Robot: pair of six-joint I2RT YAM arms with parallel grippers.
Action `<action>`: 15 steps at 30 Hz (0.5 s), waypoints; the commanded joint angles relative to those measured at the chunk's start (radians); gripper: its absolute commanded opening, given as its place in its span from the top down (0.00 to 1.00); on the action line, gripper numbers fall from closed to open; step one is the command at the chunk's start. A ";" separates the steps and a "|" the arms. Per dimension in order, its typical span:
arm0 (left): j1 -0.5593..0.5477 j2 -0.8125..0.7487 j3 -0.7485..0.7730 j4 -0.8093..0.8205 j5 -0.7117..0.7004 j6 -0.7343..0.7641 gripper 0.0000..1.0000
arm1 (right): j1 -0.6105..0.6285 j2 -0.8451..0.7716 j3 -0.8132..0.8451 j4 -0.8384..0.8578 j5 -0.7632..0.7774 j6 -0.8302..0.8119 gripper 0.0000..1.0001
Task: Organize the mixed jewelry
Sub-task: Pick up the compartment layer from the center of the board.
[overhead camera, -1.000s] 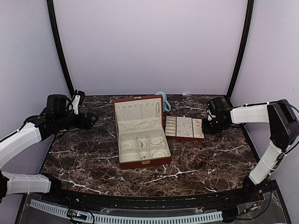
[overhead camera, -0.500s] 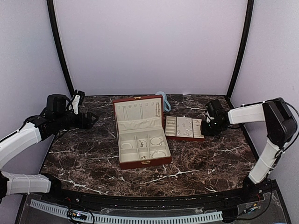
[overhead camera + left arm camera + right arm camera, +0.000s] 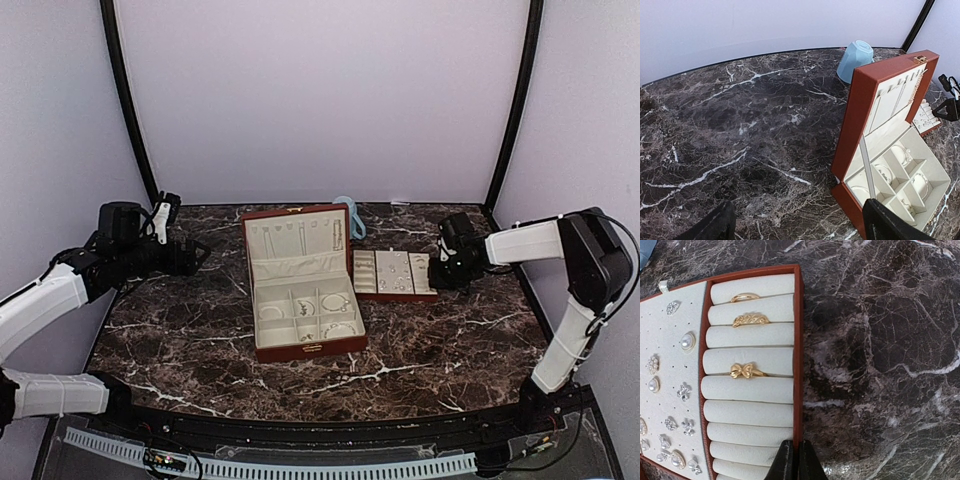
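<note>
The flat cream-lined tray (image 3: 395,273) lies right of the open reddish-brown wooden box (image 3: 300,285). My right gripper (image 3: 437,272) is at the tray's right end. In the right wrist view this gripper (image 3: 796,460) is shut on the tray's brown rim (image 3: 798,340), one finger on each side. Three gold rings (image 3: 746,371) sit in the ring rolls, and small silvery and pearly jewelry pieces (image 3: 684,391) dot the pad beside them. Pale bracelets (image 3: 335,302) lie in the box compartments. My left gripper (image 3: 200,258) hangs open over the table left of the box (image 3: 860,100), with nothing between its fingers (image 3: 715,227).
A light-blue mug (image 3: 855,60) stands behind the box, near the back wall. Dark marble table (image 3: 180,330) stretches left of and in front of the box. Black frame posts (image 3: 125,100) rise at the back corners.
My right gripper has shifted slightly left onto the tray's end and its jaws have closed on the rim. The left arm has not moved.
</note>
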State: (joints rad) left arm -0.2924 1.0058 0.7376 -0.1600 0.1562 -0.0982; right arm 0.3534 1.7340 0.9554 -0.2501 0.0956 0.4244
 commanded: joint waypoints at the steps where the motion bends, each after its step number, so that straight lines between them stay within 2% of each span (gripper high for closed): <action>1: 0.006 -0.027 -0.013 0.019 0.008 0.005 0.09 | -0.005 0.065 -0.014 -0.036 0.017 -0.015 0.94; 10: 0.006 -0.031 -0.015 0.023 0.013 0.005 0.09 | -0.003 0.087 -0.012 -0.040 0.024 -0.031 0.94; 15: 0.006 -0.034 -0.016 0.025 0.014 0.005 0.09 | 0.003 0.087 0.003 -0.053 0.043 -0.036 1.00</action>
State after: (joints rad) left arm -0.2924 0.9997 0.7372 -0.1535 0.1600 -0.0982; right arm 0.3538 1.7550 0.9710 -0.2497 0.1139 0.3988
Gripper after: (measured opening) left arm 0.906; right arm 0.027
